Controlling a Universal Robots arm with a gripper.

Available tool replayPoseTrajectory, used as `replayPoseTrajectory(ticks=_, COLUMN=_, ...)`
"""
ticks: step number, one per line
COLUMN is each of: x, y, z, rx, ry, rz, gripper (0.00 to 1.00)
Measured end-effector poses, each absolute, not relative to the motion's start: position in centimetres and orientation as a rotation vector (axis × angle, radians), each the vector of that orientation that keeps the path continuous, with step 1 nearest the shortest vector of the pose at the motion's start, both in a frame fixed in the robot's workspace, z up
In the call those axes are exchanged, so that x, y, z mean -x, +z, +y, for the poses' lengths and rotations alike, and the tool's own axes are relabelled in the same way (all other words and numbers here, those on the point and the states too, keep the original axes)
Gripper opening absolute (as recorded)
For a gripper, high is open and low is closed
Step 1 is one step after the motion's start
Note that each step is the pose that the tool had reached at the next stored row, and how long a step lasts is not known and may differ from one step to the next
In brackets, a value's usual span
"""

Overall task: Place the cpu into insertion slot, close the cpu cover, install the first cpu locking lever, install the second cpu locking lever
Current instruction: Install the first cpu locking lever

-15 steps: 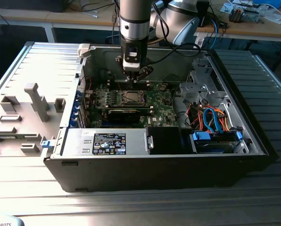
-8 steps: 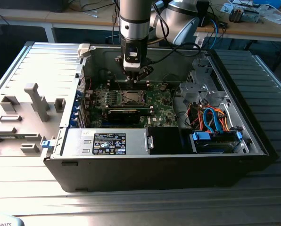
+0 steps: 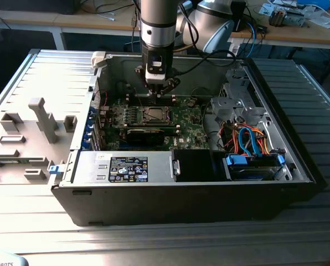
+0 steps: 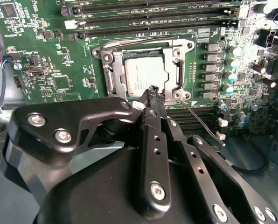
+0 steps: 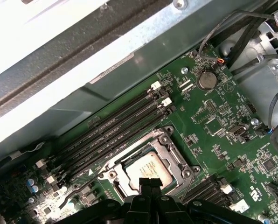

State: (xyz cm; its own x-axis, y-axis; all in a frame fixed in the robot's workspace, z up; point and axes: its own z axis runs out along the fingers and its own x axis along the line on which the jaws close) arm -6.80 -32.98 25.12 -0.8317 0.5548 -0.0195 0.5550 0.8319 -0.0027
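Second wrist view: cpu [image 4: 143,77] seated, cover [image 4: 176,70] down over it. Gripper [image 4: 154,93] fingers pinched together, holding nothing, tips at the cover's edge. Wire lever [image 4: 202,122] sticks out unlatched, so likely the first-lever step; it calls for precise contact on a thin wire. Exterior view: slot [image 3: 153,115] sits mid-board [image 3: 190,119], flat in an open case [image 3: 154,205] on a ribbed metal table [image 3: 298,233]; cluttered benches [image 3: 98,22] behind.

- The arm [image 3: 158,22] drops straight down in the exterior view, its silver and black wrist section vertical.
- The gripper [image 3: 155,95] points downward, its black linkages splayed to either side.
- In both wrist views the jaws are drawn together, closed tip to tip.
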Motion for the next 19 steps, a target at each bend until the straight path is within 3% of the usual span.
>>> replayPoseTrajectory(ticks=19, x=6.80, y=25.12, z=-32.98, rx=-0.863, ry=-0.012, rz=3.002, gripper=0.11)
